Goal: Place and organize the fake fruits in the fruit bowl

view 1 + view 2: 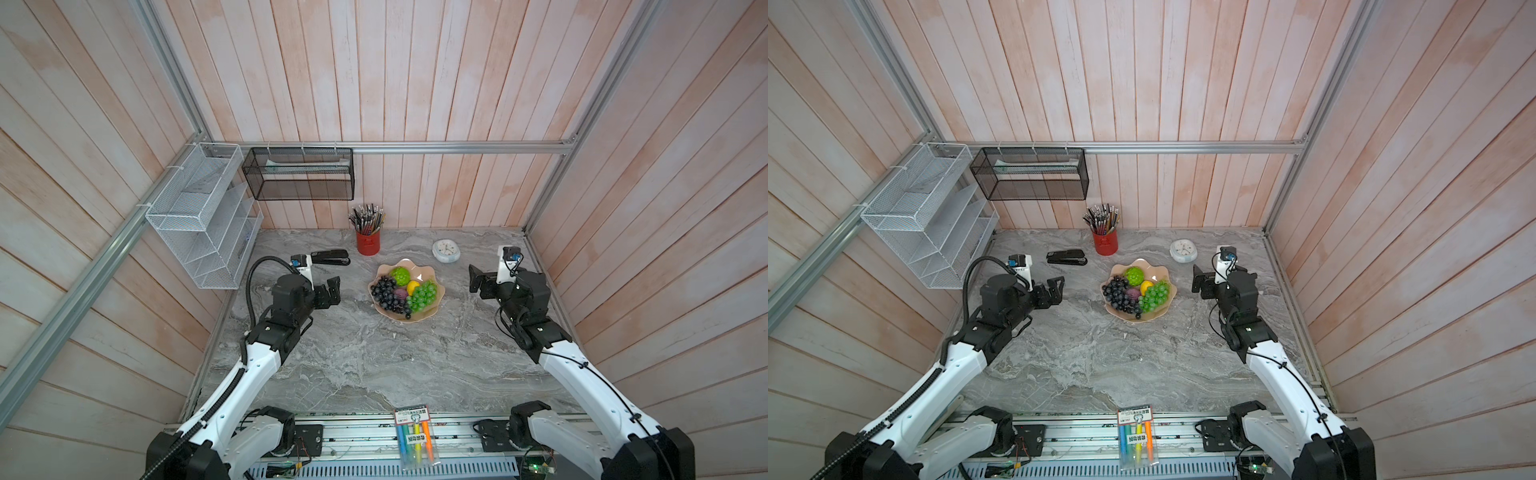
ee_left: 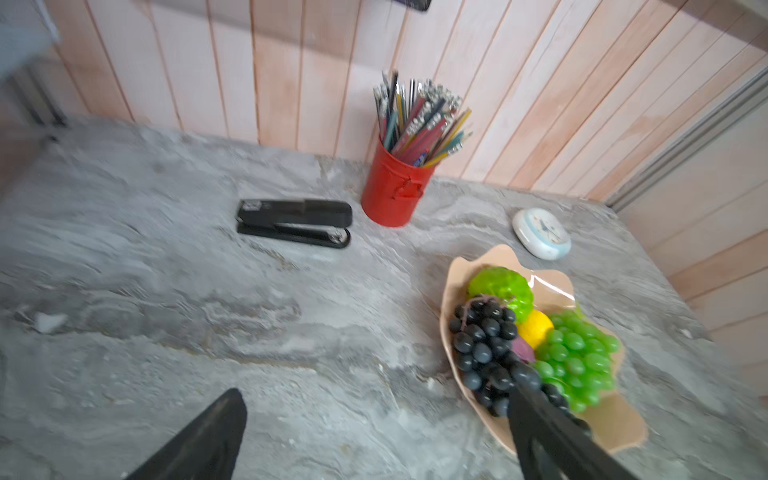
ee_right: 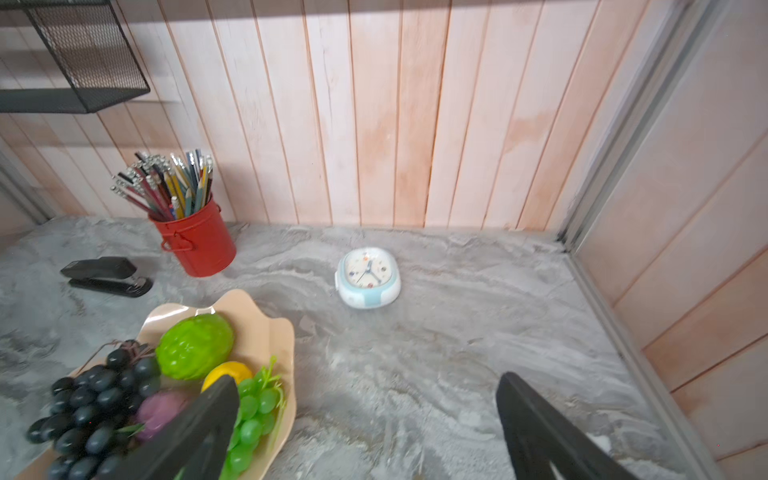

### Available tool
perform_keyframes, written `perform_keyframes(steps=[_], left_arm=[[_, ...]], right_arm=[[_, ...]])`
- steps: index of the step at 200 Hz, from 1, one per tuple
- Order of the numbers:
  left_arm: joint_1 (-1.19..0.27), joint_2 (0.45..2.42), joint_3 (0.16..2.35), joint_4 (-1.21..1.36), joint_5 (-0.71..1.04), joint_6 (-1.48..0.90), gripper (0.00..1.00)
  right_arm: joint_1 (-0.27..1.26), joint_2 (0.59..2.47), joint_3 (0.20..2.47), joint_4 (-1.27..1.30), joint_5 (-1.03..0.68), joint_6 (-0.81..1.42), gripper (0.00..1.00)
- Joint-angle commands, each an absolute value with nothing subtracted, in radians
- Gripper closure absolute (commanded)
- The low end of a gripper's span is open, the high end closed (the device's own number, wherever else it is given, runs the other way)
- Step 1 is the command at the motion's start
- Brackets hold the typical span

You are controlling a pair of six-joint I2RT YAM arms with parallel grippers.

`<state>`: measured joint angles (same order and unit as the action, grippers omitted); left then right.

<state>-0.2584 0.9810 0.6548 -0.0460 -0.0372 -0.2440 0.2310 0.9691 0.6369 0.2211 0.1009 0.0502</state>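
Observation:
The salmon-pink fruit bowl (image 1: 426, 271) stands mid-table and holds all the fake fruits: a bumpy lime-green ball (image 1: 400, 276), a yellow fruit (image 1: 413, 286), a small purple fruit (image 1: 400, 294), a dark grape bunch (image 1: 385, 296) and a green grape bunch (image 1: 424, 296). My left gripper (image 1: 332, 291) hangs left of the bowl, open and empty. My right gripper (image 1: 474, 281) hangs right of it, also open and empty. In the left wrist view the gripper (image 2: 376, 390) frames bare table beside the dark grapes (image 2: 482, 345). The right wrist view shows the gripper (image 3: 369, 378) next to the green grapes (image 3: 253, 411).
Behind the bowl are a red pencil cup (image 1: 368, 242), a white clock (image 1: 446, 251) and a black stapler (image 1: 330, 257). A marker packet (image 1: 417, 436) lies at the front edge. Wire racks (image 1: 199, 220) hang on the left and back walls.

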Motion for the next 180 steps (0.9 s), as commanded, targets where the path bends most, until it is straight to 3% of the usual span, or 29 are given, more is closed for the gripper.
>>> perform_keyframes(steps=[1, 18, 33, 82, 120, 139, 167, 180], left_arm=[[-0.234, 0.922, 0.499, 0.181, -0.183, -0.083, 0.00], [-0.182, 0.935, 0.400, 0.271, -0.239, -0.061, 0.00], [-0.145, 0.968, 0.264, 0.505, -0.284, -0.048, 0.00], [-0.080, 1.254, 0.209, 0.920, -0.271, 0.013, 0.00], [-0.042, 1.419, 0.269, 1.058, -0.158, -0.001, 0.00], [-0.043, 1.501, 0.289, 1.084, -0.135, 0.012, 0.00], [0.000, 1.549, 0.285, 1.126, -0.097, -0.031, 0.00], [0.002, 1.549, 0.288, 1.120, -0.095, -0.034, 0.00]], right_arm=[[0.153, 0.922, 0.543, 0.364, 0.149, -0.017, 0.03], [0.090, 0.881, 0.386, 0.555, 0.164, 0.033, 0.02], [0.055, 0.918, 0.273, 0.712, 0.140, 0.047, 0.02], [0.019, 1.177, 0.204, 0.979, 0.137, 0.014, 0.02], [-0.047, 1.368, 0.204, 1.170, 0.009, 0.040, 0.02], [-0.064, 1.418, 0.240, 1.127, -0.066, 0.023, 0.02], [-0.088, 1.572, 0.183, 1.417, -0.075, 0.068, 0.02], [-0.089, 1.530, 0.221, 1.272, -0.087, 0.052, 0.02]])
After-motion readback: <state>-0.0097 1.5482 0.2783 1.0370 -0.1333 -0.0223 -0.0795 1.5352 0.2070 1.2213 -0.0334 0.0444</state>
